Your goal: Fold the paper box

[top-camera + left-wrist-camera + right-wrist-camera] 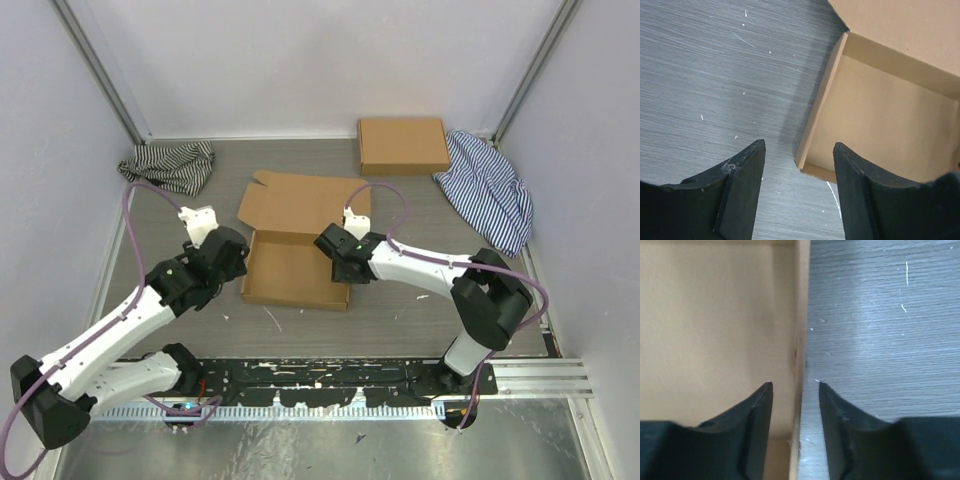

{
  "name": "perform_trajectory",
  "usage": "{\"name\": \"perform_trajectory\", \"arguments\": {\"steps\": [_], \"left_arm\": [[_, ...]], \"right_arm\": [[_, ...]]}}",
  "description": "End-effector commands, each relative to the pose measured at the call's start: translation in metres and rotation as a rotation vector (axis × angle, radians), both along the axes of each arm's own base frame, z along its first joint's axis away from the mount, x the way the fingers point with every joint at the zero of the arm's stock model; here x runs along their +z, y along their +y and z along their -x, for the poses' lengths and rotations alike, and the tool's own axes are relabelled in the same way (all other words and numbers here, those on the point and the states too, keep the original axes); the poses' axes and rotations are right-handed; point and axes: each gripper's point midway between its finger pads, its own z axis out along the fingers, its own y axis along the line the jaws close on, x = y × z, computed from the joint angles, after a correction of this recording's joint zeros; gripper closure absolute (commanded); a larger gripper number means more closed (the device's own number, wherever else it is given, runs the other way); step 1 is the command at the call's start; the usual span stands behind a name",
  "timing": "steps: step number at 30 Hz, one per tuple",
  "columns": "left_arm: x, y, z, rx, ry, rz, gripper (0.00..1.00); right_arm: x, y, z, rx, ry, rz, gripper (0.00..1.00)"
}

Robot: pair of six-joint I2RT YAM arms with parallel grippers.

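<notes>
Cardboard dead centre of the table [420,300]: the paper box [290,272] sits as a shallow tray between the two arms. Its lid flap [300,205] lies open and flat on the far side, away from the bases. So the whole piece runs long from near to far, tray closest to the robot, lid beyond.

Right gripper [795,385] is over the tray's right-hand wall, and the wrist view shows it nicely: one finger inside the tray, one outside over the table, wall upright in the gap. Jaws partly apart, a sliver of daylight either side of the cardboard, so nothing is clamped as far as I can see. Left gripper [799,146] hangs by the tray's left wall, jaws wide, holding nothing. The tray's near-left corner shows between its fingers.

Both arms at the tray, then, the right one closer (it's astride the wall). My read: the lid is what's left to fold, and it lies beyond both grippers. Whichever arm goes for it has to reach away from the bases and bring it back over the tray.

Around the edges: a ready-made cardboard box [403,145] at the back right, near the lid's far right corner but apart from it. One striped cloth [168,165] sits back left, another [490,190] far right, both well clear. The likeliest obstruction is the right wrist itself, sitting over the tray's right edge in the top view.
</notes>
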Motion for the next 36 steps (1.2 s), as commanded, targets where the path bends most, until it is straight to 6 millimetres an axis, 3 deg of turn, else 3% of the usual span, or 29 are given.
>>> {"name": "perform_trajectory", "arguments": {"steps": [1,4,6,11,14,18,25,27,31,36], "left_arm": [[0.004,-0.008,-0.022,-0.029,0.004,0.062,0.36],[0.0,-0.013,-0.032,-0.044,0.035,0.074,0.36],[-0.001,-0.016,-0.038,-0.049,0.042,0.062,0.37],[-0.012,-0.025,-0.05,-0.065,0.069,0.039,0.37],[-0.022,-0.026,-0.056,-0.062,0.104,0.028,0.37],[-0.035,-0.025,-0.06,-0.054,0.145,0.012,0.38],[-0.068,-0.024,-0.057,-0.049,0.22,-0.02,0.49],[-0.076,-0.025,-0.054,-0.056,0.237,-0.013,0.54],[-0.085,-0.027,-0.048,-0.064,0.265,0.0,0.65],[-0.073,-0.021,-0.044,-0.056,0.231,0.011,0.65]], "right_arm": [[0.031,-0.007,0.001,0.018,-0.068,0.009,0.4],[0.045,-0.018,0.004,0.024,-0.104,0.035,0.17],[0.052,-0.024,0.005,0.021,-0.121,0.043,0.1],[0.066,-0.019,-0.004,0.035,-0.15,0.042,0.08],[0.064,-0.015,-0.016,0.025,-0.141,0.049,0.1],[0.043,-0.009,-0.031,0.023,-0.091,0.042,0.23],[0.013,-0.005,-0.041,0.042,-0.019,0.07,0.67],[0.005,-0.003,-0.04,0.061,0.004,0.073,0.75],[-0.002,0.0,-0.038,0.08,0.022,0.071,0.83],[0.01,0.006,-0.04,0.104,-0.004,0.038,0.86]]}}
